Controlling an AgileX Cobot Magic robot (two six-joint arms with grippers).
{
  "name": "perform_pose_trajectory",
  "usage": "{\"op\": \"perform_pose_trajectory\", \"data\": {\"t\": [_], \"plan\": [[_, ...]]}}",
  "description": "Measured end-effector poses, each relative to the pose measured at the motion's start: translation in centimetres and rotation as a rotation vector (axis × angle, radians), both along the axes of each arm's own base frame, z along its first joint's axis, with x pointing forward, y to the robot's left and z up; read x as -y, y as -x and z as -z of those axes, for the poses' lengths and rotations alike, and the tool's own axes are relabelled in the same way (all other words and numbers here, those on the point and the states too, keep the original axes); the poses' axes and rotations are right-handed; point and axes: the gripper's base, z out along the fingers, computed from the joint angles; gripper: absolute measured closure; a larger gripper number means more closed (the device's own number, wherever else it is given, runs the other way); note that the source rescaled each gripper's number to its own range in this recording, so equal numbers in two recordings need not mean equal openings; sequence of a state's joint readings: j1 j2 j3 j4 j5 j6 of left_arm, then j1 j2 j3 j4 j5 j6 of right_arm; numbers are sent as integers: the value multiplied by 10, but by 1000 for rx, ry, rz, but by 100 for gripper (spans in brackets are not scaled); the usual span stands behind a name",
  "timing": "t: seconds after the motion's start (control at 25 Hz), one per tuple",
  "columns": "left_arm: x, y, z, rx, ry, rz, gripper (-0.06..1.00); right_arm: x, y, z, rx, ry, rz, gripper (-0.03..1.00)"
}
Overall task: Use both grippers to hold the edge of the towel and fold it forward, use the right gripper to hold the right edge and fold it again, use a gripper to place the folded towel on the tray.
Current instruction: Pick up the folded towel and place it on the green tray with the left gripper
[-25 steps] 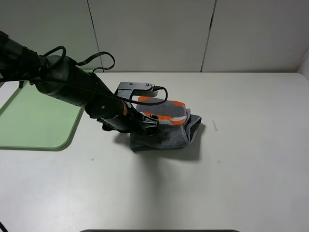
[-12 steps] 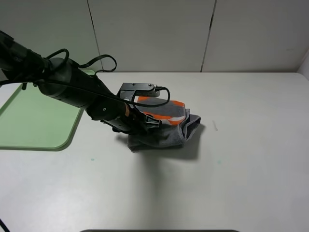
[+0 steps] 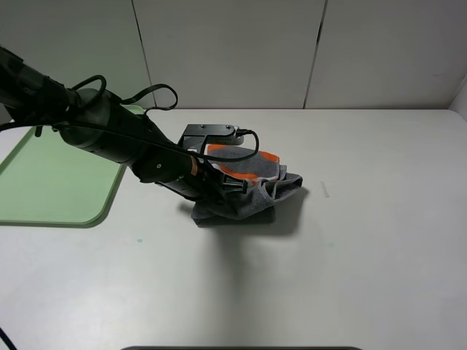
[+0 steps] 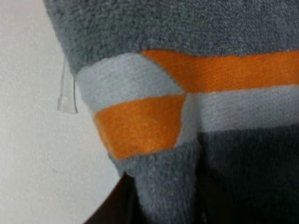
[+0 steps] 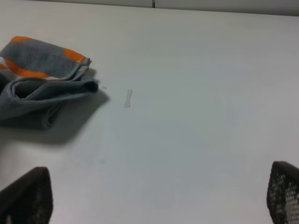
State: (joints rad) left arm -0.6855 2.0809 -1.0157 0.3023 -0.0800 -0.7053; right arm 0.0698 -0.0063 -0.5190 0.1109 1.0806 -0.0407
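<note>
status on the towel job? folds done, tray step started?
Folds look done: the towel lies as a compact bundle on the table, orange stripes on top. In hand: the left pincer is at the bundle's left side, apparently gripping it. The right pincer stands open, well clear. Left: carry the towel to the tray.

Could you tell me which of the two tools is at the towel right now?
The left tool, on the black arm, is at the folded towel; the right tool is apart.

The folded grey towel [image 3: 244,191] with orange stripes lies bunched right of the pale green tray [image 3: 51,182].
</note>
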Motion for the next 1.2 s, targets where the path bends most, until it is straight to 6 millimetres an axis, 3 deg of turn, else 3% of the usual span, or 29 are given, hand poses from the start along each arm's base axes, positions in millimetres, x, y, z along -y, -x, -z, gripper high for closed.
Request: {"op": "perform_pose_trajectory", "data": {"t": [0.32, 0.56, 0.88, 1.2], "plan": [[-11, -1, -11, -12, -74, 0, 79, 0, 0, 0, 0, 0, 0, -3], [-33, -6, -37, -4, -154, -15, 79, 0, 0, 0, 0, 0, 0, -3], [-78, -20, -72, 32, -268, -68, 79, 0, 0, 0, 0, 0, 0, -3], [-132, -37, -74, -2, -363, -149, 79, 0, 0, 0, 0, 0, 0, -3]]}}
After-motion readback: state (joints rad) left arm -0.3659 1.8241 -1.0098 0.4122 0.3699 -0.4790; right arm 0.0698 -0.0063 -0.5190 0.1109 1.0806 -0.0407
